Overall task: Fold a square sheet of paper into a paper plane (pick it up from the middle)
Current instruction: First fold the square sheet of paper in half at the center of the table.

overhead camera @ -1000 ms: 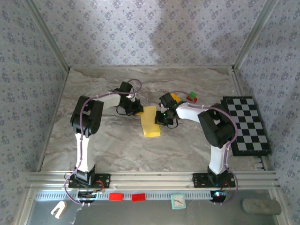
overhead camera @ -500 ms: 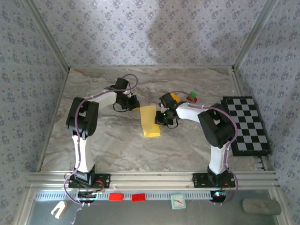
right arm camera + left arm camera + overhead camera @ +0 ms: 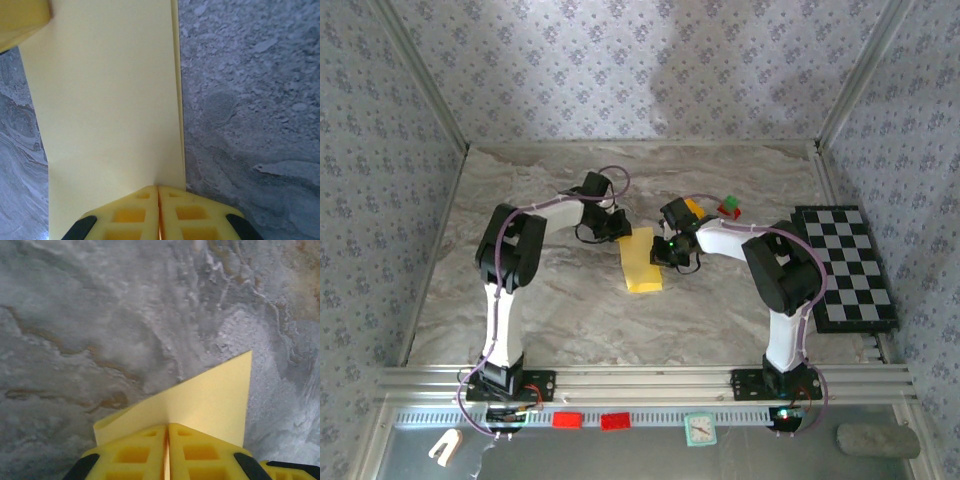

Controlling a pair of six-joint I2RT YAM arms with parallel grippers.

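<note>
Both pairs of jaws are closed tight. Their yellow plastic fingers [image 3: 135, 455] are moulded with square hollows and meet along a thin seam. The left jaws have their tips against a corner of the sheet of paper [image 3: 642, 262]. The right jaws have their tips on the sheet near its long right edge. I cannot tell whether either pair nips a layer of paper between its tips.

The sheet is thin, plain pale yellow, matte and unmarked. From above it is folded into a long narrow rectangle and lies in the middle of the bench [image 3: 570, 320], between the two arms. In the right wrist view it is smooth and flat, and a second layer shows as a fine line down its right side.

The bench top looks like stone, grey with tan swirls and a grainy finish. A black-and-white checkered board [image 3: 845, 268] lies well to the right. Beyond the right arm sit a small orange-yellow block [image 3: 694, 208] and a red-and-green one [image 3: 729, 208]. The walls are covered in grey wallpaper with small repeated sprigs. A small teal clock [image 3: 699, 429] sits by the near metal rail, its face too small to read.
</note>
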